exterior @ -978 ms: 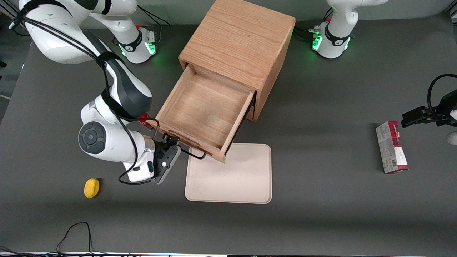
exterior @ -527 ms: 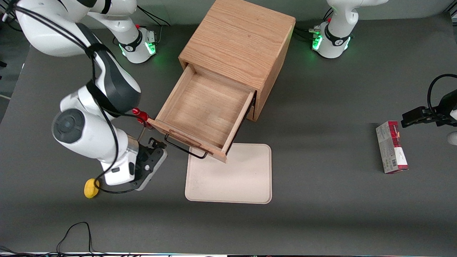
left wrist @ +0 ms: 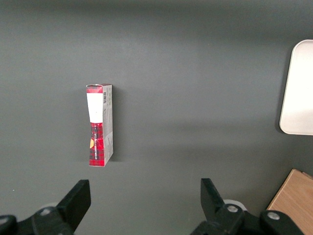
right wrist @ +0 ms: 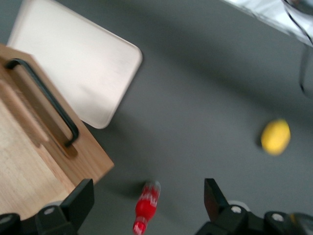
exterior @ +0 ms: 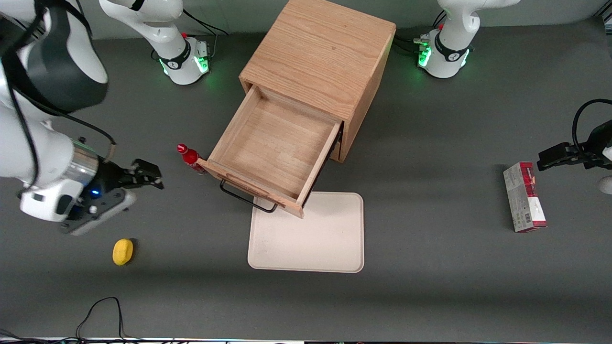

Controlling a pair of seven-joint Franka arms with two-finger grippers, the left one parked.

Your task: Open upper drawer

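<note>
The upper drawer [exterior: 277,150] of the oak cabinet [exterior: 320,57] stands pulled well out, its shallow wooden box empty. Its thin black wire handle [exterior: 247,197] hangs on the light wood front and also shows in the right wrist view [right wrist: 46,100]. My right gripper [exterior: 143,174] is open and empty, raised above the table toward the working arm's end, well apart from the handle. Its fingers [right wrist: 80,200] stand wide apart. The lower drawer is hidden under the open one.
A small red bottle [exterior: 189,155] stands beside the drawer's front corner and shows in the right wrist view [right wrist: 145,205]. A beige tray [exterior: 308,234] lies in front of the drawer. A yellow lemon [exterior: 122,251] lies nearer the front camera. A red box [exterior: 524,197] lies toward the parked arm's end.
My right gripper has let go of the handle and drawn away from the drawer toward the working arm's end, rising. The drawer has stayed open.
</note>
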